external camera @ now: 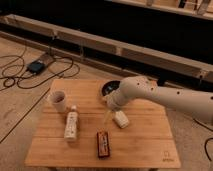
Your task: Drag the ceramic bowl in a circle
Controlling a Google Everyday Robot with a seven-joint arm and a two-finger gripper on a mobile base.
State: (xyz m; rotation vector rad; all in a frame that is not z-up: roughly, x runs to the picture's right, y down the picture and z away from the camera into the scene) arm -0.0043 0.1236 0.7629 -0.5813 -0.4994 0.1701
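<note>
The ceramic bowl (107, 88) is dark, round and glossy, and sits at the back middle of the wooden table (145, 145). My white arm reaches in from the right and covers the bowl's right side. My gripper (107, 113) hangs below the wrist, just in front of the bowl and above the tabletop. It is next to a small white object (120, 119). I cannot tell if the gripper touches the bowl.
A white mug (57, 100) stands at the table's left. A white bottle (71, 125) lies in front of it. A red-brown snack bar (103, 144) lies near the front middle. Cables and a box (36, 66) lie on the floor at the left.
</note>
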